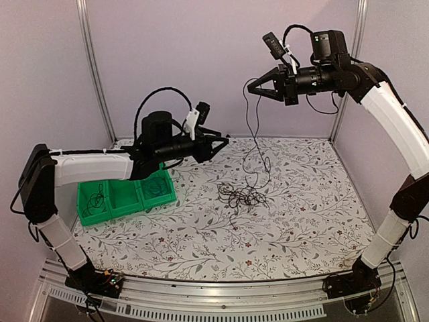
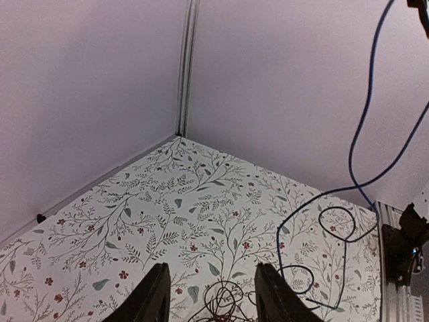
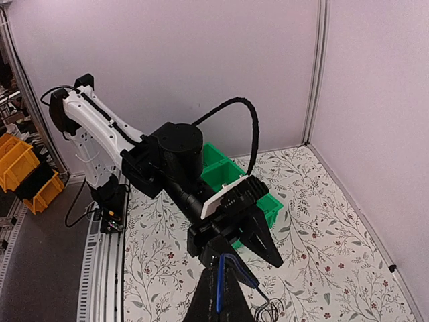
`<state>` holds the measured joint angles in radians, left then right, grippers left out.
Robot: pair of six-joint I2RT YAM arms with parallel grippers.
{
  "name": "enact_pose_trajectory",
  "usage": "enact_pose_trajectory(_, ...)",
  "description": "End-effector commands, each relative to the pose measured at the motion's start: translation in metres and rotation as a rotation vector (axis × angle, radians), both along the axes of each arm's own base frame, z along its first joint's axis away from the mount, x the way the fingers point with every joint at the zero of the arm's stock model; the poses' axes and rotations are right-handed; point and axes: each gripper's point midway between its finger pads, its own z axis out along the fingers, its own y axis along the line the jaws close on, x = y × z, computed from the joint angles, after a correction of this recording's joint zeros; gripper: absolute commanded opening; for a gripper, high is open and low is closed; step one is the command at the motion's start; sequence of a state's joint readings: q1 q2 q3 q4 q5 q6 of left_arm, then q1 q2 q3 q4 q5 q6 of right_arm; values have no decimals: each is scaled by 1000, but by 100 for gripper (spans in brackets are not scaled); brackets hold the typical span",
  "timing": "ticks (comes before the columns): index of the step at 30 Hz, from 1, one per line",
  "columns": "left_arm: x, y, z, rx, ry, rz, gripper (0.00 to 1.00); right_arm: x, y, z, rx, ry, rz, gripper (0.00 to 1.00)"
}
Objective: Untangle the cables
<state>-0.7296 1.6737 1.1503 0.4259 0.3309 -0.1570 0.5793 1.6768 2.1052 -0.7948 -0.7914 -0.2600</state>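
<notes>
Even, diffuse light is washing the walls (image 1: 201,54), faint shadows falling on the table (image 1: 301,221). Wrist views are looking soft.

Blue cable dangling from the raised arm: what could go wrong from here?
1. The blue cable runs from the shut right gripper down to the black tangle; pulling higher might tighten knots or drag the whole bundle up.
2. The left gripper is open and holds nothing, so nothing pins the tangle down.
3. The cable is thin and pinched only at the fingertips, so it could slip out.
</notes>
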Motion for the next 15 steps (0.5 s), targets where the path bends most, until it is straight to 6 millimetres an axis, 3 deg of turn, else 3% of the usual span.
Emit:
enact_pose_trajectory(1,-26,-38,0,52,-67,-189,47,4,1,-8,-14,6,0,0)
enact_pose_trajectory(6,-40,-64,3,27,-57,-287,47,4,0,-13,-23,18,-6,0)
enact_pose_trajectory(11,-37,-50,6,26,-5,-215,49,9,0,-23,-41,25,-23,0)
enact_pose_trajectory(13,-32,-42,-3,71,55,-155,61,12,1,-25,-45,28,-29,0)
enact_pose_trajectory(15,-44,-41,-6,104,61,-205,63,13,2,-26,-47,27,-30,0)
